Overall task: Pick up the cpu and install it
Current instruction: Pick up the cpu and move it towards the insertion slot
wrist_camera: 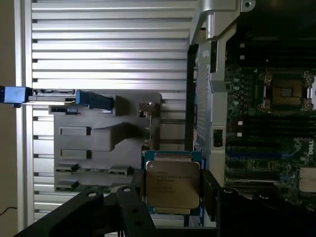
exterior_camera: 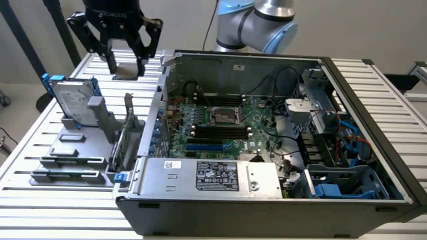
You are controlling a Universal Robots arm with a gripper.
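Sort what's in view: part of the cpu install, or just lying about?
Job: small square silver-topped cpu, gripped by the black gripper; metal-framed socket on the green motherboard.
Lying about: large silver hard drive in a blue frame; grey plastic parts holder.

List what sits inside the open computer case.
A green motherboard with an empty socket, black memory sticks, cables and a silver power supply. The power supply covers whatever lies beneath it.
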